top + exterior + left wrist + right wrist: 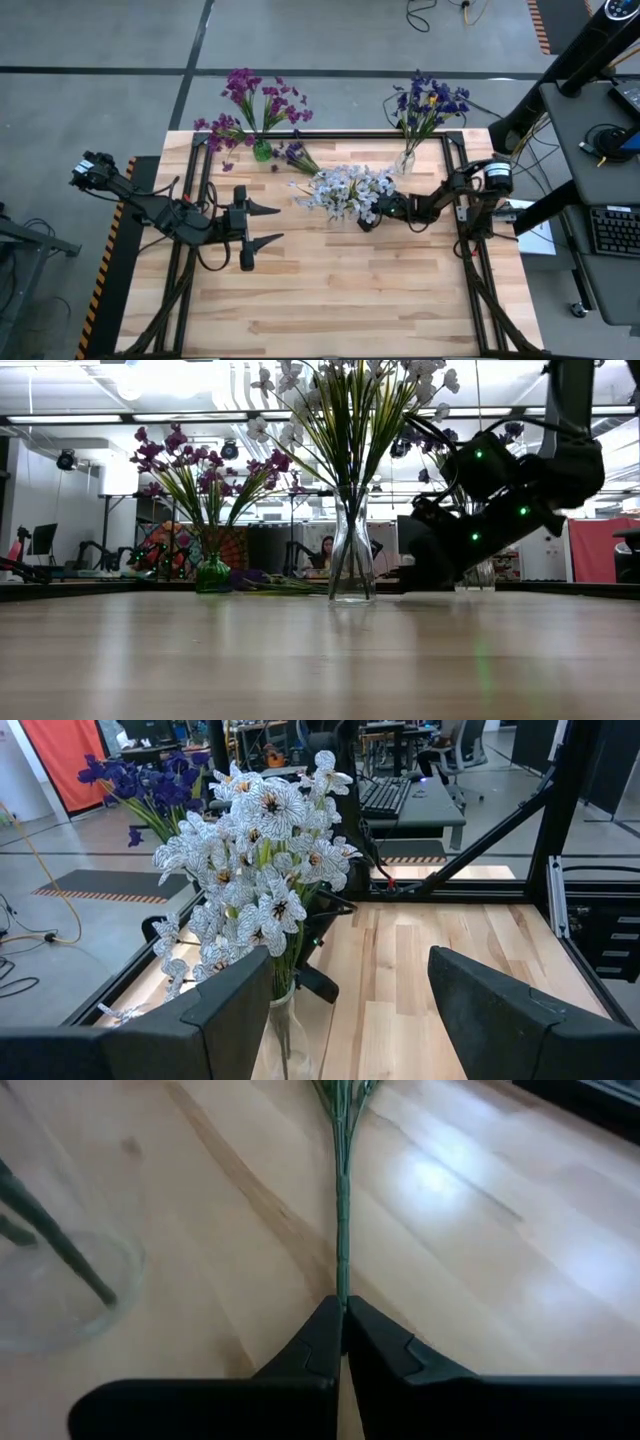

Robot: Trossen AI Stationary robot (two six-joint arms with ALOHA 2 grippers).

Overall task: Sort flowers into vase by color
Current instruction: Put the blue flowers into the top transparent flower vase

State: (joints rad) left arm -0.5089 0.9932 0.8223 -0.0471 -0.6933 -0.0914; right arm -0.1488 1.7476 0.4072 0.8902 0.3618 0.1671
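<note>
- My right gripper [343, 1320] is pinched shut on a thin green stem [342, 1220]. I am low over the table [380, 300], right by the clear vase [352, 565] of white flowers [345, 190].
- The step now is picking up a flower. I have the stem, and I think it has not gone into a vase yet.
- The stem runs straight out from between my fingers [310, 1342]. Its long line goes along the wood. The blossom end is out of view, so I cannot tell its color for sure.
- Next I should lift it, tip it stem down, and carry it to the vase with the same color.
- The purple flowers [250, 100] stand in the green vase [262, 150]. The blue flowers [430, 100] stand in another vase.
- A few purple sprays [298, 157] lie flat beside the green vase.
- My left gripper [255, 224] waits partly open on the left side, holding nothing.
</note>
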